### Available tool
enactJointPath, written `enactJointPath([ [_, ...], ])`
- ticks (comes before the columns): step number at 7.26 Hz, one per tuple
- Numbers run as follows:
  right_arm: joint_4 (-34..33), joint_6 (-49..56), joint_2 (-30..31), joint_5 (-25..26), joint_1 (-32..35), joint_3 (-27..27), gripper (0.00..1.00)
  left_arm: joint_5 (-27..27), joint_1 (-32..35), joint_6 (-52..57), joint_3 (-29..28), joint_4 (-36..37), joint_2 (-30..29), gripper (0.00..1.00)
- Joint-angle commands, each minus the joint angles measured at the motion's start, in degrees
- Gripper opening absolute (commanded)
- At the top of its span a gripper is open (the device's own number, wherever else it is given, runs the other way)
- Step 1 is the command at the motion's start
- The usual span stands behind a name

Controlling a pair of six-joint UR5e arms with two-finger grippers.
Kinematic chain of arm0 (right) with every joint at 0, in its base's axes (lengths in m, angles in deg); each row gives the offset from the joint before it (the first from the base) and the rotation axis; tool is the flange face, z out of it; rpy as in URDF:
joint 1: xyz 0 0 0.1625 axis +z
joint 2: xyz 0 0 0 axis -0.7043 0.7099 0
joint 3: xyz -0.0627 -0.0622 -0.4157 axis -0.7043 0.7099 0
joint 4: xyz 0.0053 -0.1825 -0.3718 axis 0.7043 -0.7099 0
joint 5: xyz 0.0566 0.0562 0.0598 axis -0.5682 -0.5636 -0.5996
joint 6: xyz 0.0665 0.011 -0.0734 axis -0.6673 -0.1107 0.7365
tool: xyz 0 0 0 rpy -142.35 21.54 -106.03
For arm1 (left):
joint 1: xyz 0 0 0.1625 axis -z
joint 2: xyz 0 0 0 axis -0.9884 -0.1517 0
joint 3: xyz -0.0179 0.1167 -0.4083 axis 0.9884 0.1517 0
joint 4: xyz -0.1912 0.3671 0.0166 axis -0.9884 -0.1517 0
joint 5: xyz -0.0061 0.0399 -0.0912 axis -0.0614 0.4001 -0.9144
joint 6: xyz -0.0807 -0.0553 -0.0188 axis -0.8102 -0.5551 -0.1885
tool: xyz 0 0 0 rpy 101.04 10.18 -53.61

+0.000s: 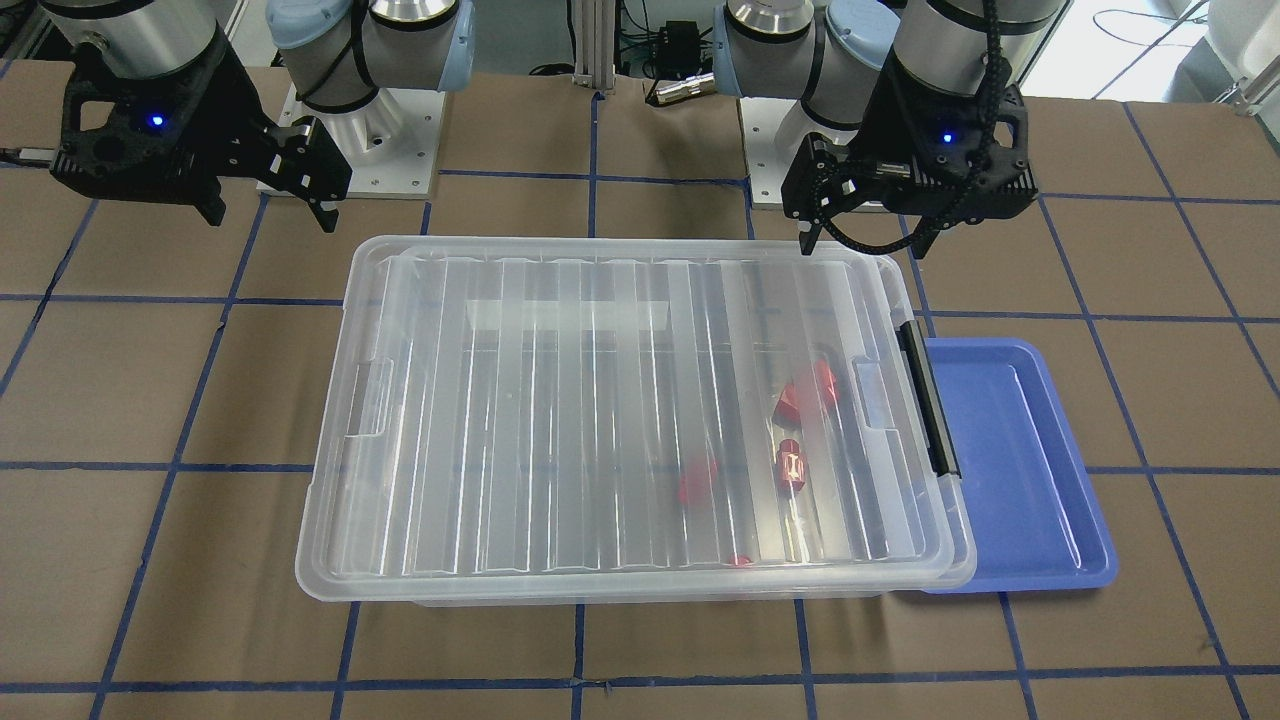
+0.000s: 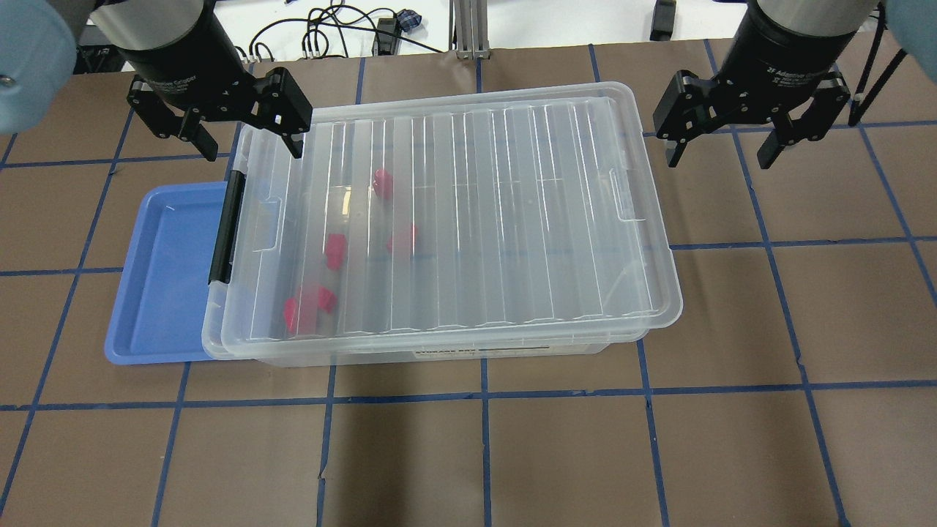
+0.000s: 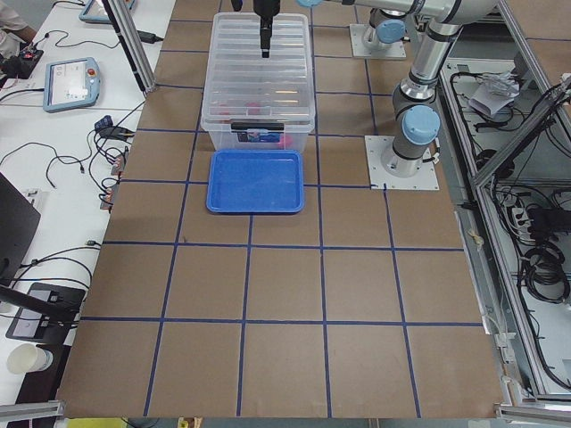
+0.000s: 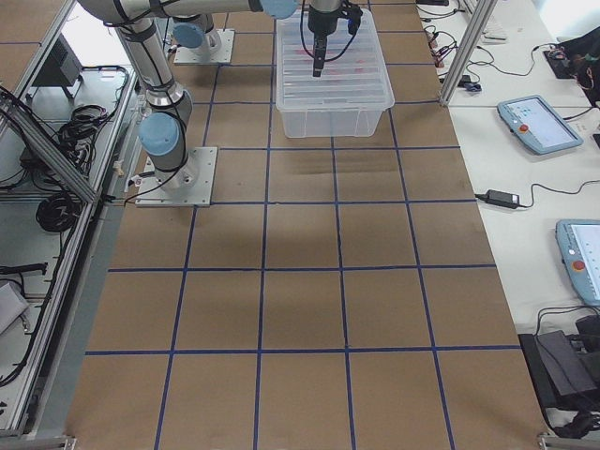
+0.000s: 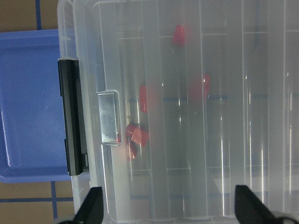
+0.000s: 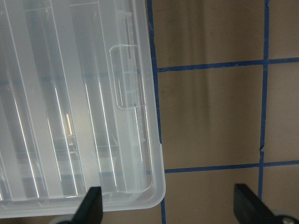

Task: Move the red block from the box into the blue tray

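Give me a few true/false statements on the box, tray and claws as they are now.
1. The lid is on the box. True.
2. The blue tray holds a red block. False: it is empty; the red blocks lie inside the box.
3. The left claw is shut on the latch. False: it is open, holding nothing.
4. The blue tray lies beside the box's latch end. True.
5. The right claw is open. True.

site: robotics lab | evidence: 2 bolted arms [image 3: 413, 134], teach pendants [image 4: 534, 124], cable runs [image 3: 538, 263], blue-taped grid table [image 3: 285, 285]
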Motion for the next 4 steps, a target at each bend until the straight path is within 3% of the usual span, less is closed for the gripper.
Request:
enactJointPath([
  [1,-0.05,-0.06,0.27,0.0,0.04,-0.15,1.0,0.0,0.0,0.0,0.0,0.0,0.0,1.0],
  [4,0.22,-0.15,-0.08,0.0,0.04,-0.51,1.0,0.0,0.0,0.0,0.0,0.0,-0.18,1.0],
])
